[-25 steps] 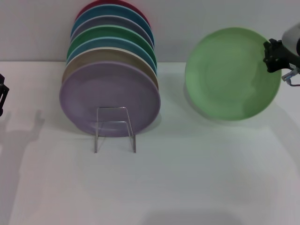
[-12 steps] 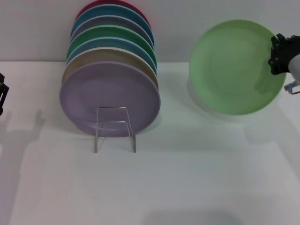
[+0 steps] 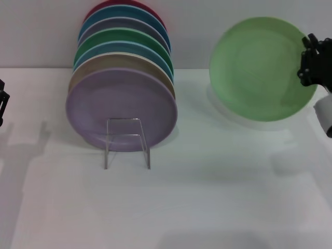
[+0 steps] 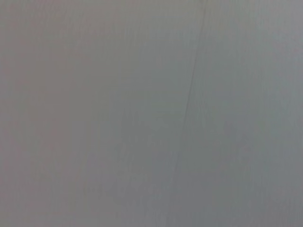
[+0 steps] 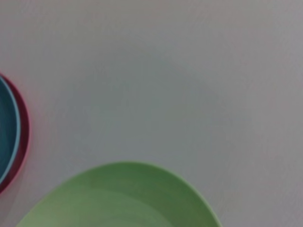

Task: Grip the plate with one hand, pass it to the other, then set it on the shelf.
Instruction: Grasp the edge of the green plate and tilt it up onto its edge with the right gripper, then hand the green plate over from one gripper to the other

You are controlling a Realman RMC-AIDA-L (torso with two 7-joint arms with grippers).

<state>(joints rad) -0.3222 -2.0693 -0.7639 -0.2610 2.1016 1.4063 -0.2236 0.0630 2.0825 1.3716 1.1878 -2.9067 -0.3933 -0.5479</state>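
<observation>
The pale mint-green plate (image 3: 262, 67) hangs tilted above the table at the right of the head view, its face toward me. My right gripper (image 3: 311, 61) is shut on the plate's right rim. The plate's rim also shows in the right wrist view (image 5: 123, 198). The shelf (image 3: 127, 142) is a small metal wire rack at the left centre, with several coloured plates standing in it, a lavender plate (image 3: 122, 109) at the front. My left gripper (image 3: 2, 104) shows only as a black edge at the far left, low by the table.
The stack of plates in the rack runs back to a red plate (image 3: 124, 6) near the wall; its edge shows in the right wrist view (image 5: 14, 142). The white table (image 3: 207, 197) spreads in front. The left wrist view shows only a grey surface.
My right gripper has lifted the mint plate upward and slightly to the right, off the table. The left gripper and the rack have not moved.
</observation>
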